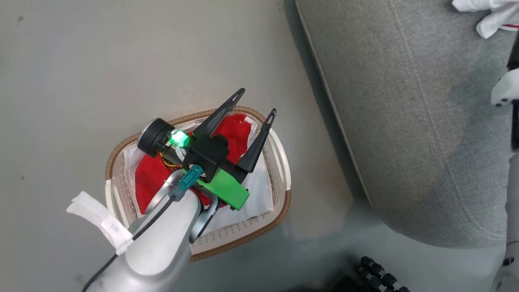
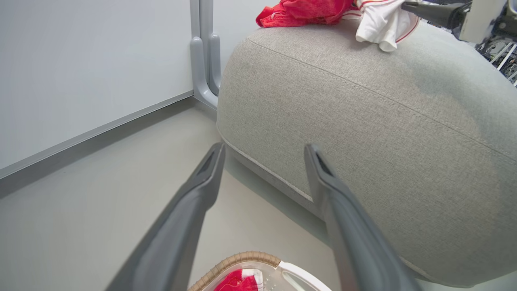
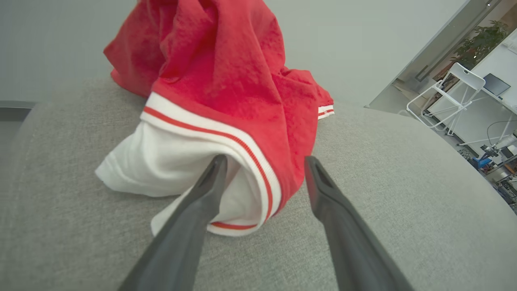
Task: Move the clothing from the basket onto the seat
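Observation:
The white basket with a brown woven rim stands on the floor left of the grey seat. Red clothing lies in it on the white liner. My left gripper hovers open above the basket, fingers pointing toward the seat, nothing between them. A red and white garment with striped trim is heaped on the seat. My right gripper is open at its near edge, with the left fingertip against the white panel. The left wrist view shows that garment and the right gripper.
The pale right arm runs along the right edge of the head view. A wall with a baseboard and a grey metal post stand behind the seat. Black wheels sit on the floor at the bottom. A white chair is far off.

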